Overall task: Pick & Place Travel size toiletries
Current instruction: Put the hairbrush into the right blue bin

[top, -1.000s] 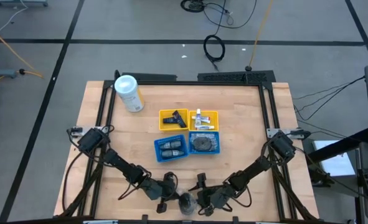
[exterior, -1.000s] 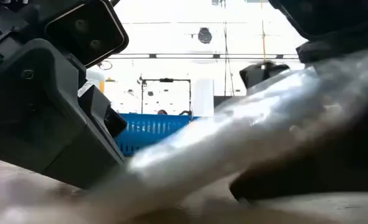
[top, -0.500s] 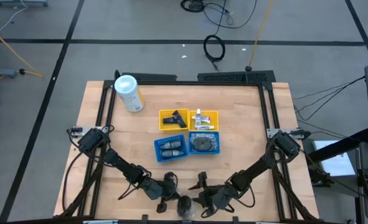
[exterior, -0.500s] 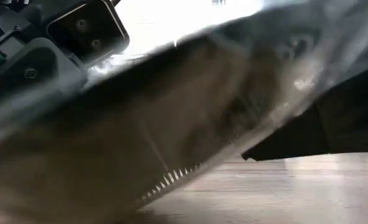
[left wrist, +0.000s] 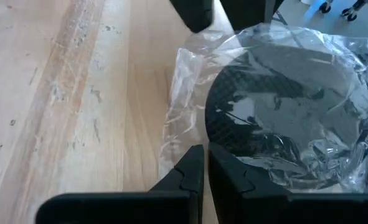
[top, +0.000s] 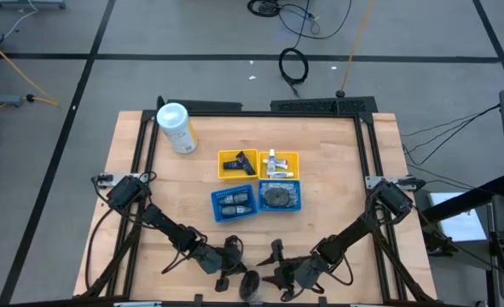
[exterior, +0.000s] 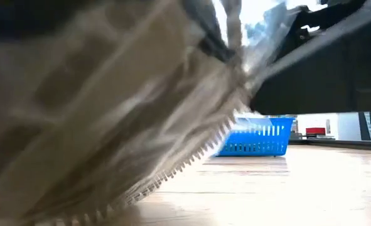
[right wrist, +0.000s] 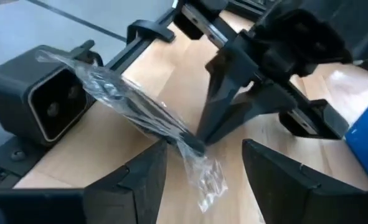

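Most toiletries already sit in the yellow and blue plastic trays (top: 258,178), while the left tool (left wrist: 205,163), clamped narrow, holds the grey round clear-wrapped piece (left wrist: 277,124) unplaced beside the spread-wide right tool (right wrist: 202,163).

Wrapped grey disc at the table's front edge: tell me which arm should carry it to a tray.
Left. The left gripper is shut on the clear wrap of the wrapped grey disc; the right gripper hangs open nearby, holding nothing.

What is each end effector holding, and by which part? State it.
The left end effector pinches the grey round clear-wrapped piece by its loose plastic wrap, not the disc. The right end effector is open and empty.
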